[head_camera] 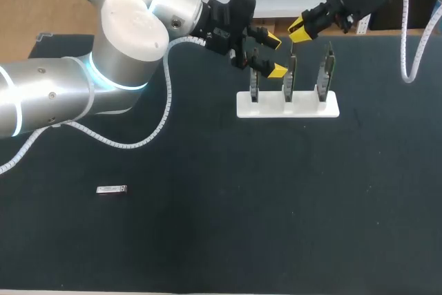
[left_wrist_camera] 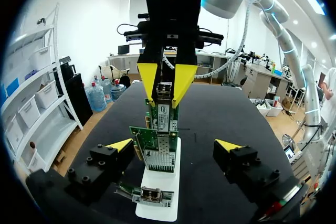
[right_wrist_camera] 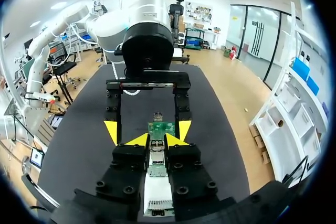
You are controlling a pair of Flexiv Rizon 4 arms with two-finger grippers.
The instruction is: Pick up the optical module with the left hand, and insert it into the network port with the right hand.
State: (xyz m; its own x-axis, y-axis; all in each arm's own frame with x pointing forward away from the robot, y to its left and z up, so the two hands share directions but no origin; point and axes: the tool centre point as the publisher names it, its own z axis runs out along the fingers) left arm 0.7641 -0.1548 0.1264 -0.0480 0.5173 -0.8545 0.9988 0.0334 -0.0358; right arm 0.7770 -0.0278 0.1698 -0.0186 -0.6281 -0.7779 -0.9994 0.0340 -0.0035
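Small silver rectangular optical module (head_camera: 110, 189) lies flat on black table (head_camera: 207, 240), front-left, long axis L-R. Left gripper (head_camera: 268, 54), fingers spread, sits well apart at white card stand (head_camera: 287, 105); still nearer arm. Right gripper (head_camera: 298, 30): nearly closed, gripping something.

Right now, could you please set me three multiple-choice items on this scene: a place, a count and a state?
1. Where is the optical module? A) lying on the table, alone B) gripped in the air C) plugged into a card
2. How many cards stand in the white stand? A) two B) three C) four
3. The left gripper has its fingers: A) shut B) open C) out of view
1 A: it lies by itself. 2 B: three show upright in the head view. 3 B: their yellow tips stand wide apart.
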